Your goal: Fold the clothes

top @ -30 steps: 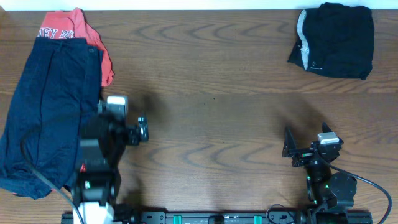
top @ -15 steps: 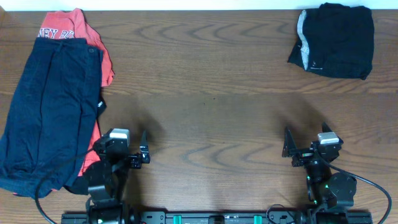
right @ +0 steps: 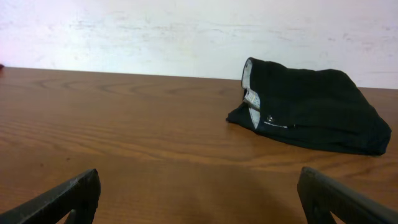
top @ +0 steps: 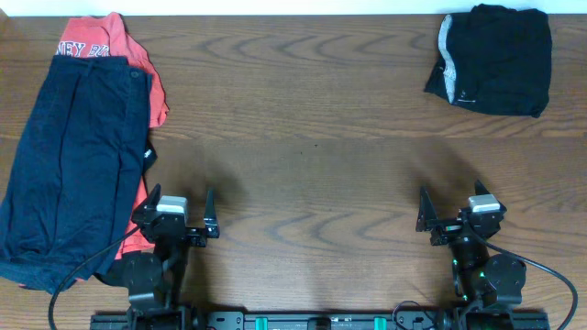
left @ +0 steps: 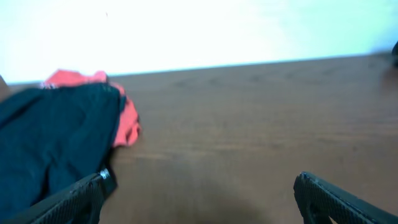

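Note:
Dark navy trousers (top: 73,156) lie spread over a red T-shirt (top: 101,41) at the table's left; both show in the left wrist view, trousers (left: 50,137) and red shirt (left: 127,121). A folded black garment (top: 495,60) lies at the far right corner, also in the right wrist view (right: 311,109). My left gripper (top: 179,220) is open and empty near the front edge, right beside the trousers' lower end. My right gripper (top: 449,215) is open and empty near the front right.
The brown wooden table (top: 312,137) runs to a white wall at the back. Both arm bases sit at the front edge, with a black cable (top: 78,270) by the left base.
My left arm has drawn back from beside the trousers toward the front edge and stayed raised, fingers open. The right arm and the clothes have not moved.

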